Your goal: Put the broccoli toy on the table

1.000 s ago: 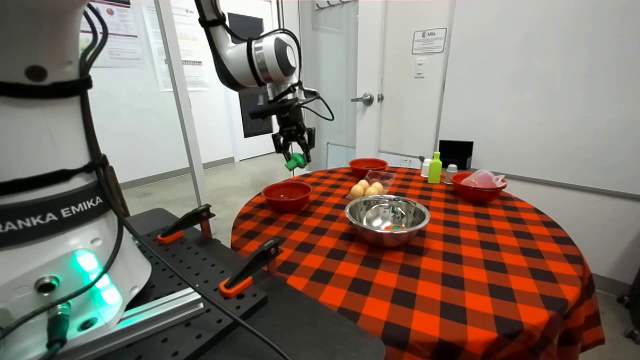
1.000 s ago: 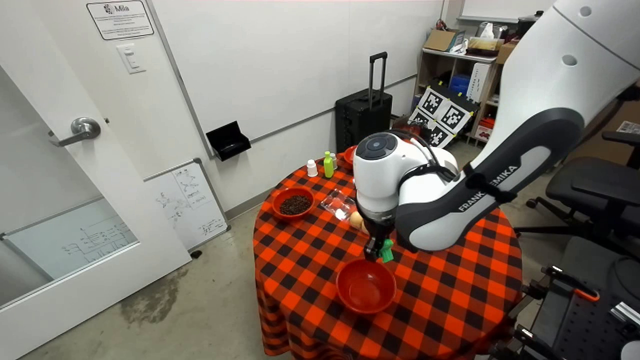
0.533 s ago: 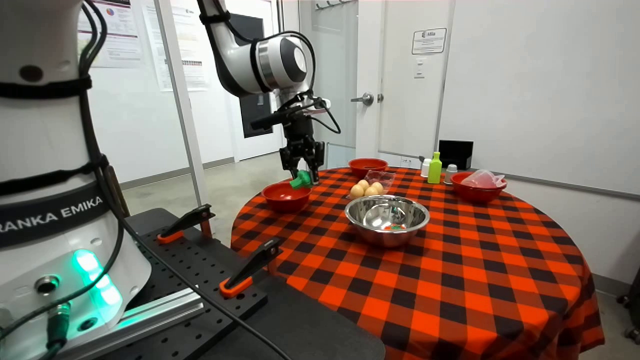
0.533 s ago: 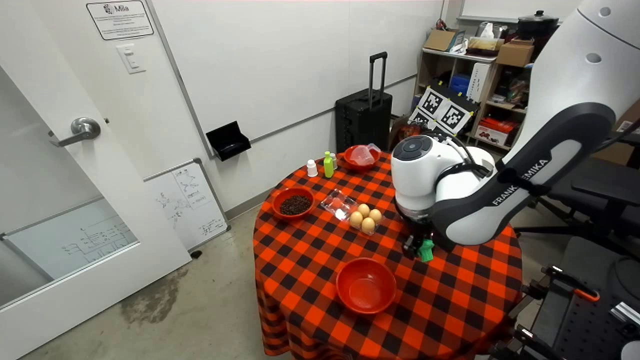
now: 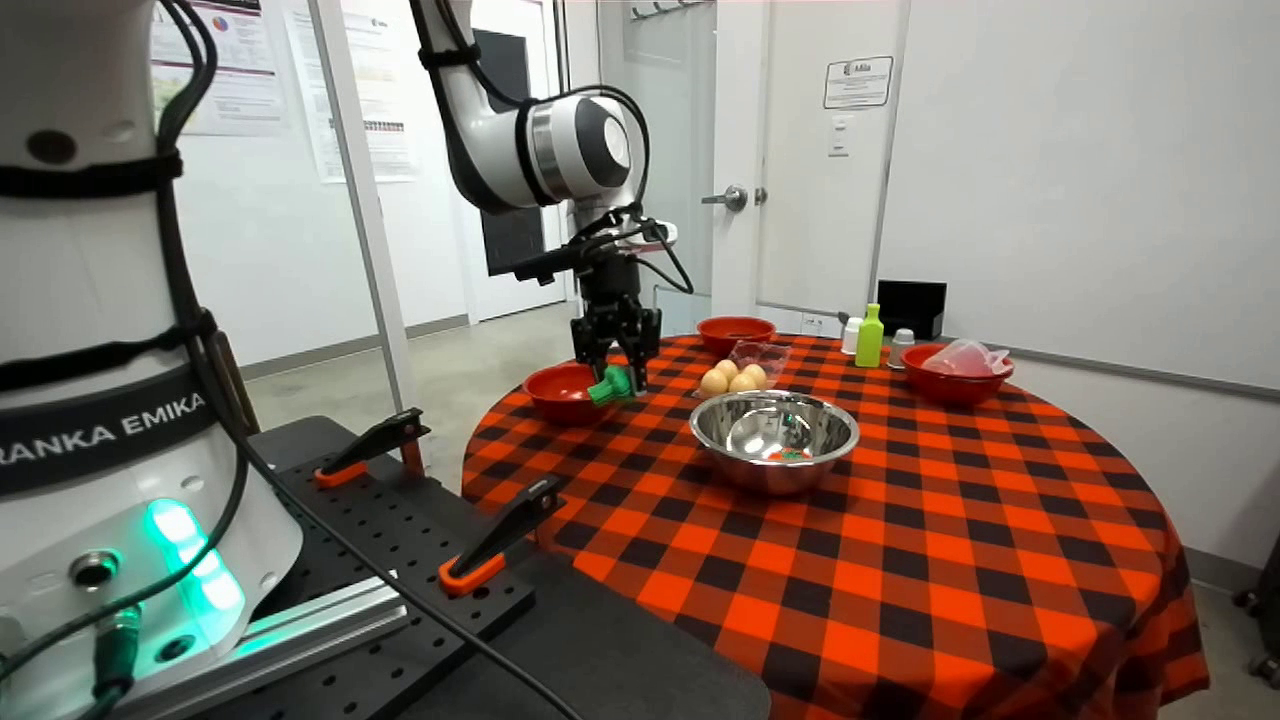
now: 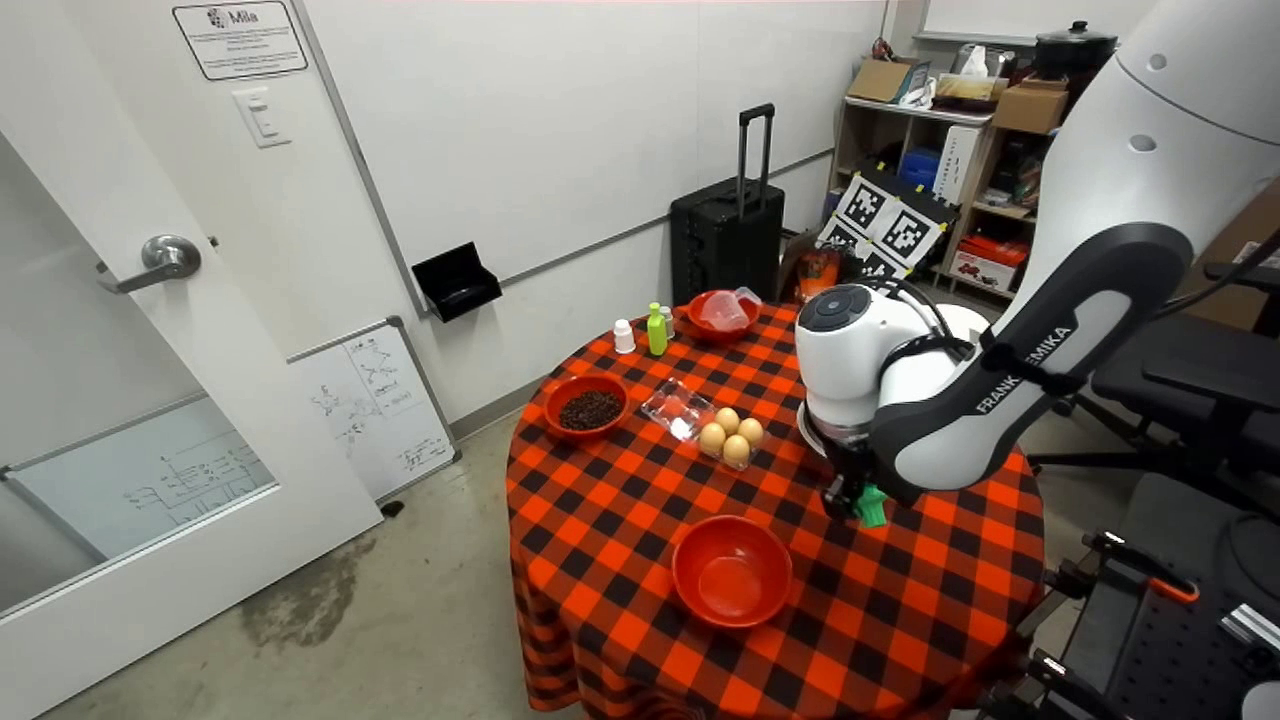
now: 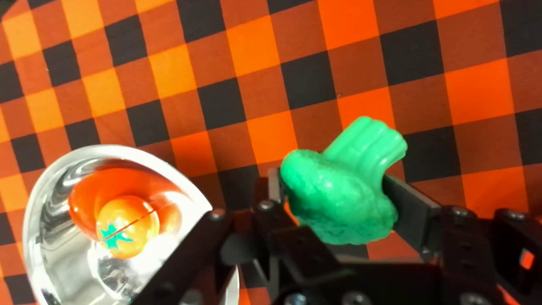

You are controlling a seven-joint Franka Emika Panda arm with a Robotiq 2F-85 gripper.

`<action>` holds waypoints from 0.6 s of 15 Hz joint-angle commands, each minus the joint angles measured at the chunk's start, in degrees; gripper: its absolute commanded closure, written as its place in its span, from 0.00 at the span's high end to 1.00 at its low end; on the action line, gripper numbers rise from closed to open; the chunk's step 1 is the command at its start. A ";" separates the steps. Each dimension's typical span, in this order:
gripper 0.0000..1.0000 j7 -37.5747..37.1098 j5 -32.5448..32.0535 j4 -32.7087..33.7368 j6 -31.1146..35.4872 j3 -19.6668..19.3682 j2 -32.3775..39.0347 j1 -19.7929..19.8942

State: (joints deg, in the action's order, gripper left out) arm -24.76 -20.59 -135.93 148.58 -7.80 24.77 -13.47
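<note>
The broccoli toy [image 7: 338, 195] is bright green with a lumpy head and a ribbed stalk. My gripper [image 7: 334, 188] is shut on its head, one finger on each side, and the stalk points away from the gripper's base. The toy also shows in both exterior views [image 5: 611, 384] [image 6: 872, 507], hanging below the gripper [image 5: 618, 378] [image 6: 850, 500]. It is above the table [image 5: 930, 560], which has a red-and-black checked cloth [image 6: 620, 530] [image 7: 178, 80]. How high the toy is above the cloth is hard to tell.
A steel bowl [image 5: 770, 475] [image 7: 36, 237] with a tomato toy [image 7: 127, 228] stands beside the gripper. A red bowl [image 5: 565, 405] [image 6: 725, 617], several eggs [image 5: 735, 378] [image 6: 732, 437], a bowl of dark beans [image 6: 560, 425] and a yellow-green bottle [image 5: 869, 338] [image 6: 657, 332] are also on the table.
My gripper has moved down and to the right in an exterior view, carrying the broccoli toy lower. In the second exterior view it has moved away from above the near red bowl. The grip is unchanged.
</note>
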 commanded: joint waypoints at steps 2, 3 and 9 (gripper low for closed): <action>0.31 0.39 0.91 5.91 0.89 0.40 5.94 -0.04; 0.31 0.74 1.37 7.26 0.78 0.59 7.50 0.09; 0.31 1.78 4.37 12.83 0.38 1.12 14.72 0.29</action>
State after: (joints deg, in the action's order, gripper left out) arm -24.59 -18.57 -126.64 148.76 -7.10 35.57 -13.49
